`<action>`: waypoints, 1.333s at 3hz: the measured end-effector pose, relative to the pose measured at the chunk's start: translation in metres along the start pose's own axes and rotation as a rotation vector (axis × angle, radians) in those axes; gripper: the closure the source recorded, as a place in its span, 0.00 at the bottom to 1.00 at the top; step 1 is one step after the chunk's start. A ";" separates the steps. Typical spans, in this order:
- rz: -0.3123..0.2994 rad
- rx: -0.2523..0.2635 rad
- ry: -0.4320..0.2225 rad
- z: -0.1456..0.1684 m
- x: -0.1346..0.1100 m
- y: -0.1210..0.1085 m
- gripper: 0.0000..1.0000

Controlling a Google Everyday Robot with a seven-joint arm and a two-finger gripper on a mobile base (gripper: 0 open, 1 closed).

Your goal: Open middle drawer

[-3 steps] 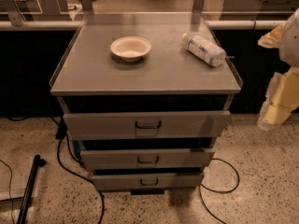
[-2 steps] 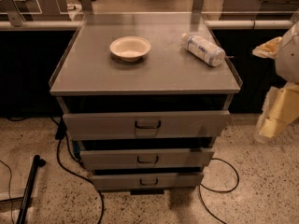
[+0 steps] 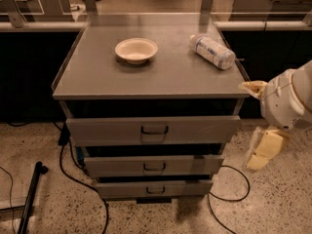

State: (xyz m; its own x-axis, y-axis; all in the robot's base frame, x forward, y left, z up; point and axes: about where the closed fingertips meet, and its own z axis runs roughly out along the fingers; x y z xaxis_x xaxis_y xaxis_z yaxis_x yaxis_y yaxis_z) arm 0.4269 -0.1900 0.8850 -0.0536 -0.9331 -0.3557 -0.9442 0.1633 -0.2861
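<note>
Middle drawer (image 3: 153, 165) is the mid-height grey front in the three-drawer cabinet (image 3: 161, 79), between the top drawer (image 3: 117, 129) and the bottom drawer (image 3: 122, 189). Its long axis runs left-right across the view and the flat front faces the camera. Small dark pull handle (image 3: 154, 167) sits at centre, also horizontal. Front sits in line with the stepped stack, a dark gap above it, and looks pushed in; nothing is touching it. Gripper (image 3: 251, 123) is at the right edge of the view, off the cabinet's right side and apart from it. One yellowish finger (image 3: 253, 87) points left at about cabinet-top level, just beside the top's right front corner. The other finger (image 3: 263, 152) hangs lower, near middle-drawer height, over the floor. The fingers are spread wide with nothing held between them. White rounded arm housing (image 3: 287, 101) is behind them. On the top are a white bowl (image 3: 136, 49), upright and left of centre, and a plastic bottle (image 3: 212, 51) lying on its side at back right. Black cables (image 3: 73, 174) run over the speckled floor. Versus 1.0 s ago, the gripper has come down and left: it was level with the cabinet top, now it spans top-to-middle drawer height. Drawers, bowl and bottle have not moved.
</note>
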 end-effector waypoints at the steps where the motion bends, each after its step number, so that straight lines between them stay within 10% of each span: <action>1: -0.023 0.007 -0.062 0.049 0.005 0.006 0.00; 4: -0.032 -0.011 -0.061 0.121 0.013 0.013 0.00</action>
State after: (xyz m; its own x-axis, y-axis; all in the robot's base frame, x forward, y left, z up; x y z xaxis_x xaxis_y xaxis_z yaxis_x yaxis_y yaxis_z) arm 0.4537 -0.1610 0.7691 -0.0036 -0.9166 -0.3998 -0.9487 0.1295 -0.2883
